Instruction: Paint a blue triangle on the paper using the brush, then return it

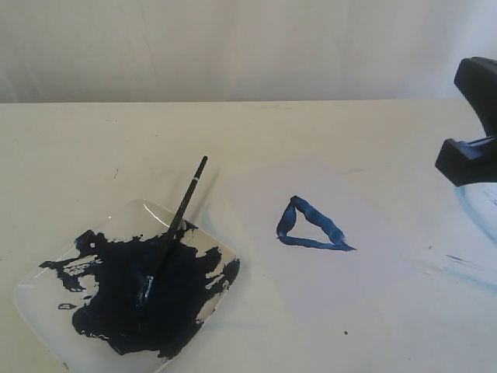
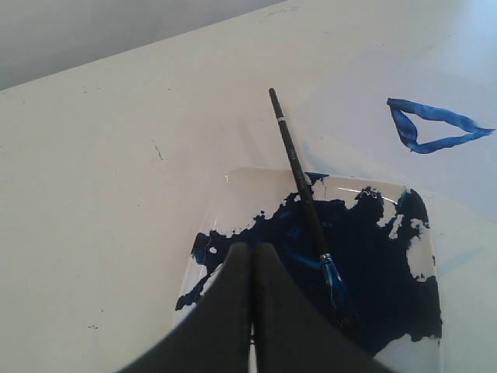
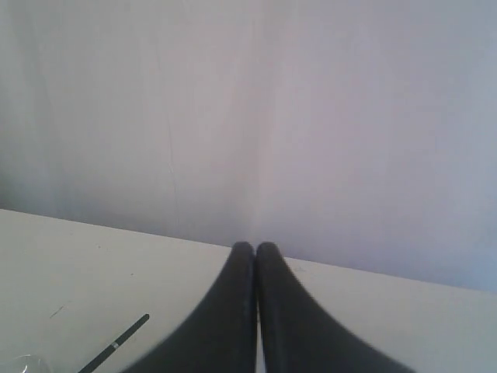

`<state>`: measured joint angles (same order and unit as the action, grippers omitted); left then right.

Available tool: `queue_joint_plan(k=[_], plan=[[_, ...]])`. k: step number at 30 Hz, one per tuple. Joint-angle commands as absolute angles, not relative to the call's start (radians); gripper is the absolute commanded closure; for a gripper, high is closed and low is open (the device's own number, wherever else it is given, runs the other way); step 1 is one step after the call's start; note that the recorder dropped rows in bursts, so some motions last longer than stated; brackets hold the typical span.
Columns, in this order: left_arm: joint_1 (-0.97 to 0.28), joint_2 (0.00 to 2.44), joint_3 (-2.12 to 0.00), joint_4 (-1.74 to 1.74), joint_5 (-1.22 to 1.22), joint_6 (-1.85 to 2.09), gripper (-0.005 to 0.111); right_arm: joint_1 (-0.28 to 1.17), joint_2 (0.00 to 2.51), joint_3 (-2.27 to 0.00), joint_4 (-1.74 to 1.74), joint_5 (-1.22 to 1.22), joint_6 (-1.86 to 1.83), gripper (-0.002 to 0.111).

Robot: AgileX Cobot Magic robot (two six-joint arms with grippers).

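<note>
The brush lies loose, its bristle end in the dark paint and its black handle sticking out over the rim of the clear plate. To its right, the blue triangle is outlined on the pale paper. My left gripper is shut and empty, raised high, short of the plate and brush; the triangle shows beyond. My right gripper is shut and empty, raised and facing the wall, with the brush's handle end below. The right arm shows at the right edge.
A big navy paint puddle covers most of the plate. Faint light-blue smears mark the table at the right, beneath a pale curved clear shape. A white wall stands behind the cream table.
</note>
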<state>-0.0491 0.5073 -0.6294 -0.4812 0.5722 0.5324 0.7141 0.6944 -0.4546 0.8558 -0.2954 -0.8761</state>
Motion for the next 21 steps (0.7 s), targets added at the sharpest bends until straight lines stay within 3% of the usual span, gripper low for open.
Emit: queue_joint_plan(k=[1,13,21], plan=[[-0.055,0.500,-0.623,-0.500,0.577,0.523,0.107,0.707,0.688,-0.450,0.856,-0.301,-0.886,0.108],[-0.055,0.473,-0.623,-0.488,0.576,0.528,0.107,0.707,0.688,-0.450,0.856,-0.303,-0.886,0.108],[-0.016,0.160,-0.590,-0.414,0.517,0.554,0.107,0.707,0.688,-0.450,0.856,-0.301,-0.886,0.108]])
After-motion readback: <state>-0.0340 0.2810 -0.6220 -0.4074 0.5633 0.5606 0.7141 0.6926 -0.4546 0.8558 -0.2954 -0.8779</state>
